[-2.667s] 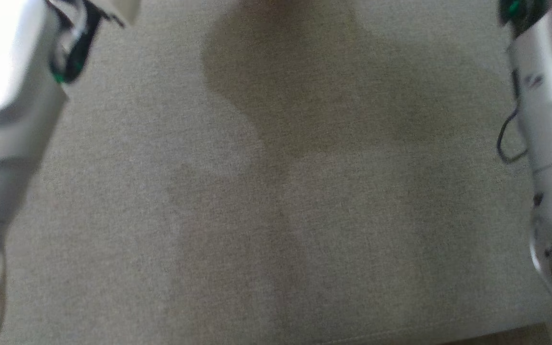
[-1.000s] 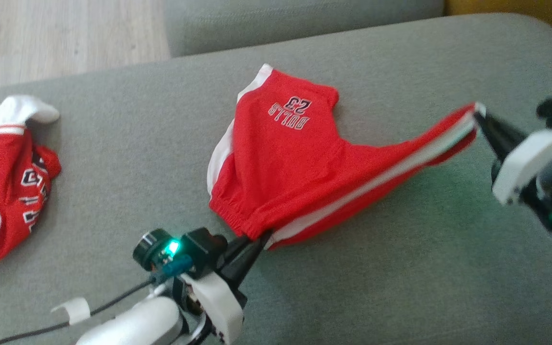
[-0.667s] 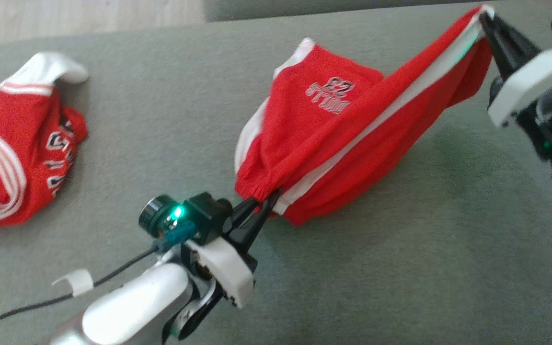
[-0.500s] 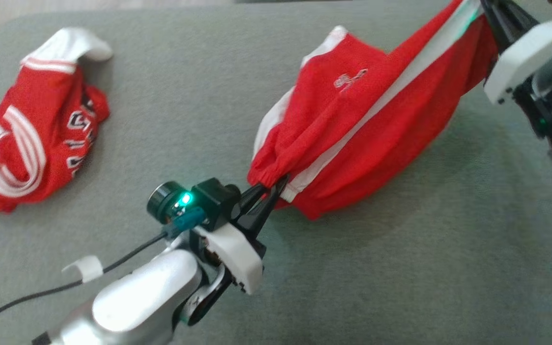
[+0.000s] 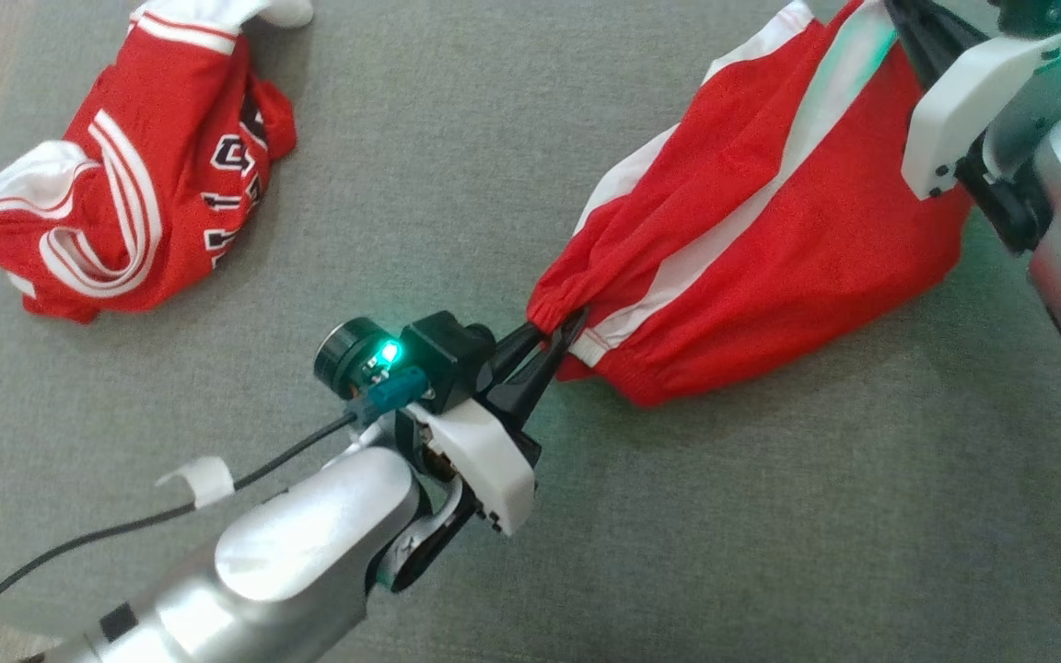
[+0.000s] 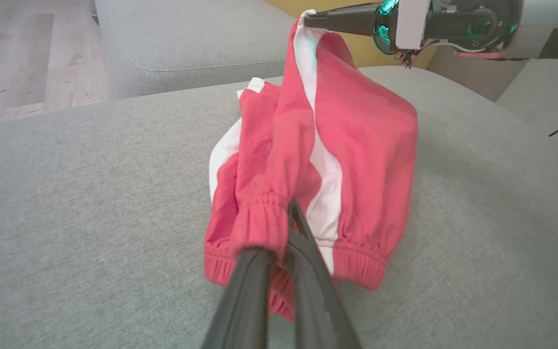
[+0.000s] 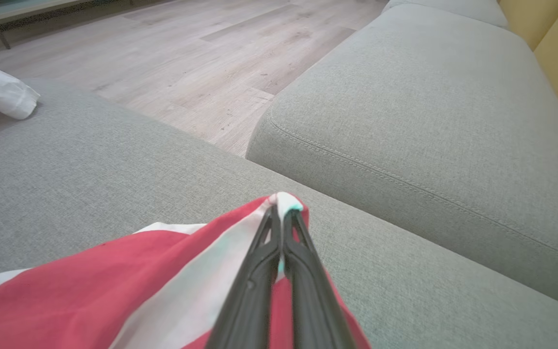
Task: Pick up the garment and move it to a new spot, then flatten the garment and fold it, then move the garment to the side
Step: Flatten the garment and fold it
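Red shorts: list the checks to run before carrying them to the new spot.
1. Left tool shut on the elastic waistband of the shorts: ok.
2. Right tool shut on the white-striped corner: ok.
3. Shorts spread flat between the tools: not ok, bunched and sagging.
4. Shorts lifted free of the cushion: not ok.
5. Red jersey apart from the shorts: ok.
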Tool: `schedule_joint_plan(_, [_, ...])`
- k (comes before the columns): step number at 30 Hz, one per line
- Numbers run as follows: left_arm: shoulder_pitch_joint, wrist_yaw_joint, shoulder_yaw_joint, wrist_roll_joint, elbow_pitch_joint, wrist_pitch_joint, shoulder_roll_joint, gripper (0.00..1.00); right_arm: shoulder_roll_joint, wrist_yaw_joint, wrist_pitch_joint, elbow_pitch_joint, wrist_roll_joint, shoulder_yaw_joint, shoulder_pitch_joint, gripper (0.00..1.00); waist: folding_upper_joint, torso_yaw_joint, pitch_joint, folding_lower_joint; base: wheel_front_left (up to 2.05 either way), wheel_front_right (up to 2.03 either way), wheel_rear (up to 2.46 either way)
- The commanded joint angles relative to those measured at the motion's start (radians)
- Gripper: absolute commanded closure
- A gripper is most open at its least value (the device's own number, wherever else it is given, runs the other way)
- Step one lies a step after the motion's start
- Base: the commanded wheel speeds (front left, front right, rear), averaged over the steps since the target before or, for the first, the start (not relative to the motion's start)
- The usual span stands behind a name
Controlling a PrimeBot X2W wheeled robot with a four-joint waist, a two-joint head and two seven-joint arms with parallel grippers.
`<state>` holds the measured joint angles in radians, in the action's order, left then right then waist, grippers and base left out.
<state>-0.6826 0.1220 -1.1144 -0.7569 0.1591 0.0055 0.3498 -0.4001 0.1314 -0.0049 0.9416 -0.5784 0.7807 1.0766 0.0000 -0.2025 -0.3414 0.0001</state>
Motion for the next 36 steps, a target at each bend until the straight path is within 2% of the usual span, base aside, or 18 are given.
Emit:
schedule_joint_plan(1, [-0.049,-0.006,0.036,0.003,-0.015,-0.015,0.007,1.0,0.007,-0.001,-0.019,-0.002,-0.011,0.018,0.037,1.0,0.0,-0.017,-0.018,-0.0001,0.0,0.0,0.0])
schedule_joint_plan(9, [-0.067,-0.005,0.041,0.002,0.014,-0.031,-0.015,1.0,0.002,-0.001,-0.055,0.082,-0.055,0.067,0.08,1.0,0.0,-0.044,-0.034,-0.0001,0.0,0.0,0.0])
schedule_joint_plan(10, [-0.067,-0.004,0.042,0.002,0.018,-0.033,-0.016,1.0,0.004,-0.001,-0.064,0.093,-0.065,0.064,0.084,0.12,0.0,-0.046,-0.033,-0.0001,0.0,0.0,0.0])
schedule_joint_plan(11, [-0.067,-0.001,0.042,0.003,0.023,-0.035,-0.017,0.85,0.007,-0.001,-0.07,0.101,-0.077,0.064,0.086,0.0,0.0,-0.047,-0.031,-0.0001,0.0,0.0,0.0])
schedule_joint_plan(12, [-0.067,0.003,0.044,0.004,0.027,-0.038,-0.018,0.54,0.009,-0.001,-0.077,0.107,-0.089,0.063,0.089,0.0,0.0,-0.047,-0.029,-0.0001,0.0,0.0,0.0])
schedule_joint_plan(13, [-0.066,0.006,0.046,0.004,0.031,-0.042,-0.018,0.0,0.012,-0.001,-0.086,0.109,-0.1,0.063,0.091,0.0,0.0,-0.046,-0.024,-0.0001,0.0,0.0,0.0])
schedule_joint_plan(21, [-0.034,0.059,0.096,-0.014,0.06,-0.103,-0.005,0.0,0.006,-0.001,-0.16,0.115,-0.195,0.066,0.081,0.0,0.0,0.0,0.063,-0.0001,0.0,0.0,0.0])
schedule_joint_plan(29, [0.043,0.167,0.215,-0.058,0.08,-0.208,0.034,0.0,-0.004,-0.001,-0.24,0.035,-0.286,0.04,-0.004,0.0,0.0,0.073,0.187,-0.0001,0.0,0.0,0.0])
schedule_joint_plan(33, [0.097,0.216,0.27,-0.06,0.069,-0.245,0.057,0.0,-0.002,-0.001,-0.255,-0.022,-0.307,-0.011,-0.079,0.0,0.0,0.107,0.244,-0.0001,0.0,0.0,0.0])
schedule_joint_plan(36, [0.144,0.241,0.304,-0.041,0.043,-0.26,0.077,0.0,0.0,-0.001,-0.256,-0.105,-0.251,-0.095,-0.147,0.0,0.0,0.136,0.274,-0.0001,0.0,0.0,0.0])
